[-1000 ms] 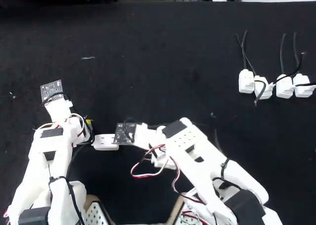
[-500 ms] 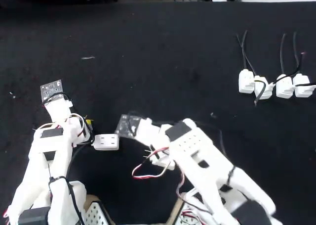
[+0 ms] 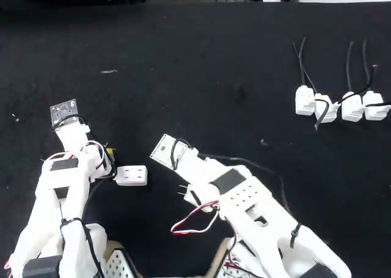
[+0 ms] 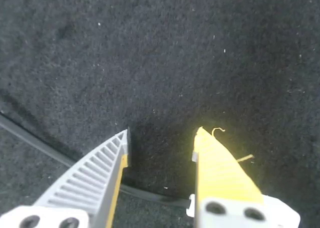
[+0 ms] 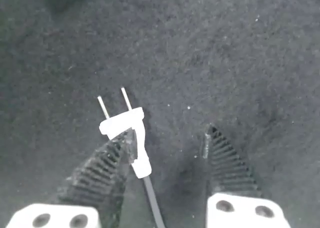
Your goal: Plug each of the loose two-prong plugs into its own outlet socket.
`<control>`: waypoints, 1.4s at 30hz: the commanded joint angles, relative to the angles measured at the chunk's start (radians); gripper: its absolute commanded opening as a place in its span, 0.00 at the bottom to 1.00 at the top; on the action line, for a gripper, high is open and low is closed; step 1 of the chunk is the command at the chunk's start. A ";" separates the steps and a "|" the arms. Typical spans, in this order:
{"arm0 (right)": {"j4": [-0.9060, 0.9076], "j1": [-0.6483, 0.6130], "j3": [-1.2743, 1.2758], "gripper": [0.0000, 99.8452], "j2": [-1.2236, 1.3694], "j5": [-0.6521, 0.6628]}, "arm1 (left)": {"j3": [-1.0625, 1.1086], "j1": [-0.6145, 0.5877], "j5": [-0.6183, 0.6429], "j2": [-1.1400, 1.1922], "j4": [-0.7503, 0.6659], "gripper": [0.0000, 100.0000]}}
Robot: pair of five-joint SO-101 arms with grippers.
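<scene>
The right gripper [image 5: 170, 133] is positioned over the desk [image 3: 201, 64] with its jaws open. The two-prong plug [image 5: 122, 124] sits at the tip of one jaw, unclamped, with its prongs pointing away from the wrist. The outlet socket [image 3: 131, 175] lies on the desk just beside the left arm. The left gripper [image 4: 162, 133] has its jaws open above a black cable [image 4: 45, 147]. Four white connectors [image 3: 352, 106] lie well apart from both arms.

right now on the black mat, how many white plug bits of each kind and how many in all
outlet socket: 1
loose two-prong plug: 1
white corded pieces at the far edge: 4
total: 6
</scene>
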 commanded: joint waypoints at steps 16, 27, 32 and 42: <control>0.012 -0.140 0.012 0.19 -0.008 -0.041 | -0.004 0.010 -0.006 -0.009 -0.015 0.22; 0.078 -0.167 0.030 0.19 -0.007 0.048 | -0.004 0.010 -0.006 -0.009 -0.014 0.22; 0.101 -0.103 0.030 0.16 -0.005 0.152 | -0.004 0.010 -0.006 -0.009 -0.014 0.22; 0.103 0.046 -0.018 0.01 -0.010 0.206 | -0.004 0.010 -0.006 -0.009 -0.014 0.22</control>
